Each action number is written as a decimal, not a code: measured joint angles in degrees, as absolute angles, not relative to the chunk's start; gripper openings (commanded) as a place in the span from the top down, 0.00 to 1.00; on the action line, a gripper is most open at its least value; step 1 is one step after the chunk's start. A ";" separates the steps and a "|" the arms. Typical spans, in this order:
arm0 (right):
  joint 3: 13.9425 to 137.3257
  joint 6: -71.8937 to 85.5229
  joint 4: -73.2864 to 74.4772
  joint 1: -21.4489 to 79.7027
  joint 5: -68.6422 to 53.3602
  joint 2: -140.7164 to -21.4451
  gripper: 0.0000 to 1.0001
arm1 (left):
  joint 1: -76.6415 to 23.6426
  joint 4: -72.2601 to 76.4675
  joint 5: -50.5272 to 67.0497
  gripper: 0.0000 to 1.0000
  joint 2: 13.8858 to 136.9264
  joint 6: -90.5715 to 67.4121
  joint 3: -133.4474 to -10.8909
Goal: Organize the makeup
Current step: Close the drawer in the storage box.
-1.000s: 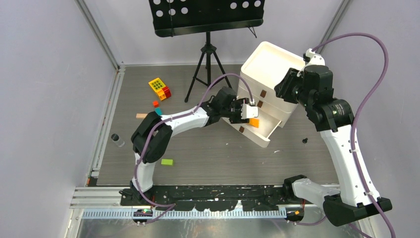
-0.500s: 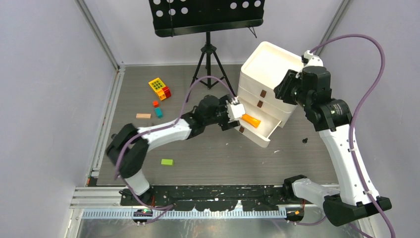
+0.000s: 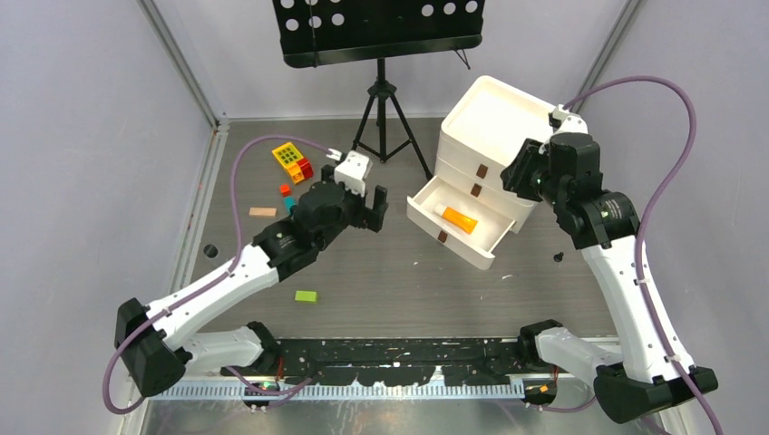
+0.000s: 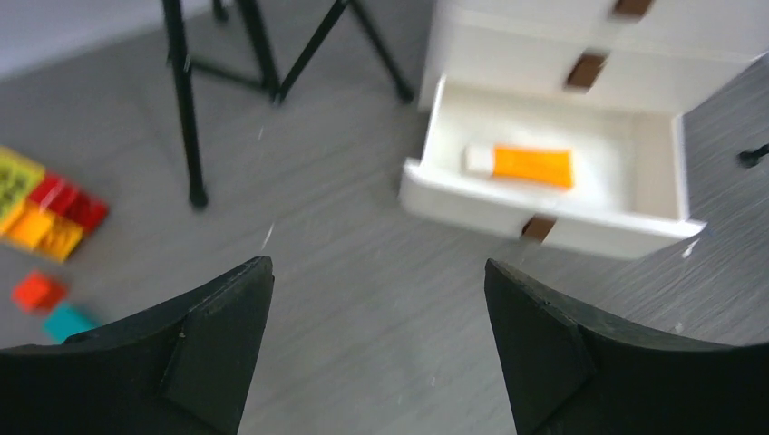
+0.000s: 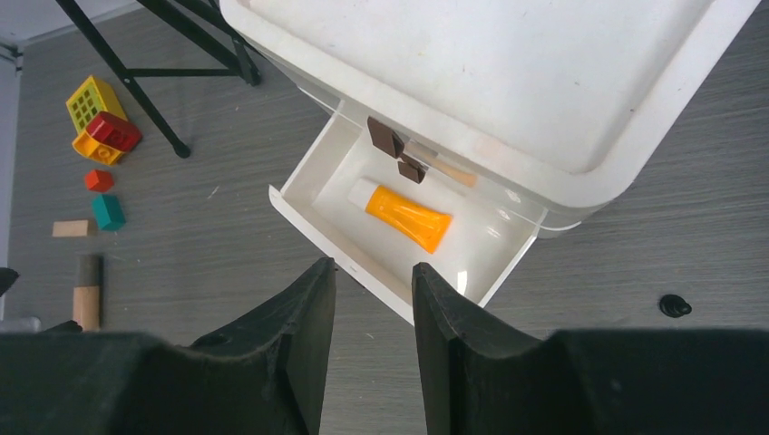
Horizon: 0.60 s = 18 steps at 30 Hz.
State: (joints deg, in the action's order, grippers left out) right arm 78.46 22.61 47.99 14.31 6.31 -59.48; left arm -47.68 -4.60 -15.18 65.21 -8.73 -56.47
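Left wrist view: the left gripper (image 4: 378,265) has its 2 black fingers (image 4: 213,340) spread wide apart with nothing between them, only bare grey table (image 4: 363,362) below. Ahead of it and to its right, well apart, the lowest drawer (image 4: 472,204) of the white 3-drawer box (image 4: 544,36) stands pulled out. The orange tube (image 4: 530,166) with a white cap lies flat inside that drawer, touching nothing else. Ahead and to the gripper's left are the black tripod legs (image 4: 186,118). Further left lie the yellow and red toy blocks (image 4: 41,204), with a small red block (image 4: 38,292) and a teal block (image 4: 68,322) nearer the finger.

In the right wrist view, the right gripper (image 5: 372,265) looks down with its fingers parted by a narrow gap, holding nothing. The drawer's front wall sits just beyond the fingertips and the tube lies a little ahead of them on the drawer floor. A thin tan reflection of the tube shows on the drawer front above it. To this gripper's right a small black object (image 5: 674,305) lies on the table.

From the top external view, the left gripper is over open table between the toy blocks and the drawer, and the right gripper is up beside the box. A green block (image 3: 306,295) lies nearer the arm bases.
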 measured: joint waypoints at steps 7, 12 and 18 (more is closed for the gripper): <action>76.16 22.68 46.78 14.31 5.93 -59.59 0.58 | -47.68 -22.85 -26.09 0.02 58.74 -20.86 -50.65; 76.14 23.07 45.60 14.31 4.71 -60.99 0.58 | -47.68 -29.71 -33.56 0.00 51.88 -29.21 -46.28; 76.42 23.27 45.01 14.31 4.80 -64.82 0.58 | -47.66 -34.87 -43.00 0.00 54.81 -37.30 -47.27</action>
State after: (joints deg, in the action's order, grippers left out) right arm 76.42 23.27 45.01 14.31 4.80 -64.82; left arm -47.66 -34.87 -43.00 54.81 -37.30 -47.27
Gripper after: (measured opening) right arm 0.421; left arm 0.996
